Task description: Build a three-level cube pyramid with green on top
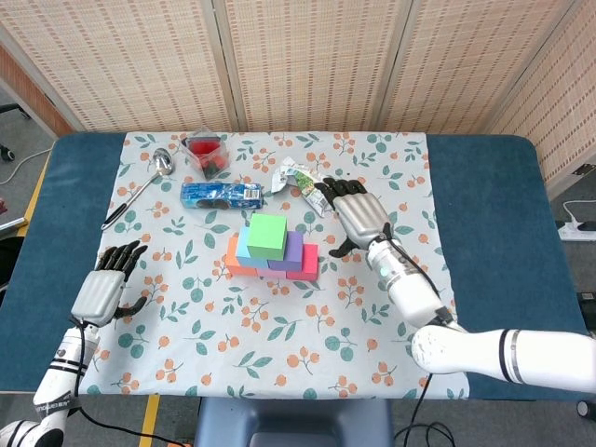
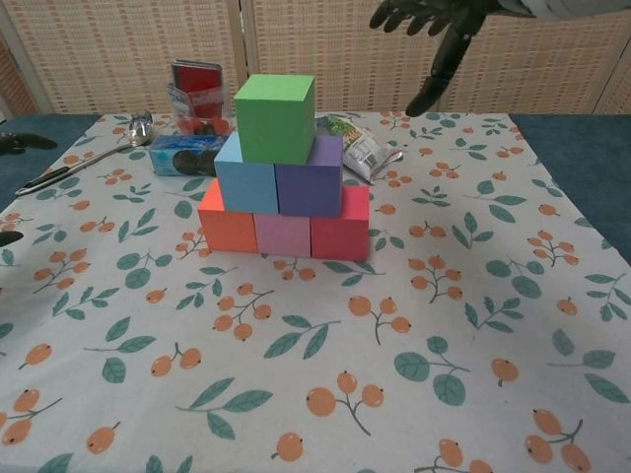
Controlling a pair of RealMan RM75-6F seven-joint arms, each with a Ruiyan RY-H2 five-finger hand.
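A green cube [image 1: 266, 236] [image 2: 275, 118] sits on top of a light blue cube [image 2: 245, 172] and a purple cube [image 2: 309, 178]. Under these, an orange cube [image 2: 227, 219], a pink cube [image 2: 282, 235] and a red cube [image 2: 340, 224] form the bottom row on the floral cloth. My right hand [image 1: 360, 216] [image 2: 434, 28] hovers to the right of the stack, fingers spread, holding nothing. My left hand [image 1: 102, 288] stays near the cloth's left edge, open and empty.
Behind the stack lie a blue snack packet [image 1: 220, 194], a crumpled green-white wrapper [image 1: 302, 179], a clear box with red contents [image 1: 205, 154] and a spoon [image 1: 140, 185]. The blue table [image 1: 494, 214] borders the floral cloth [image 1: 279, 326].
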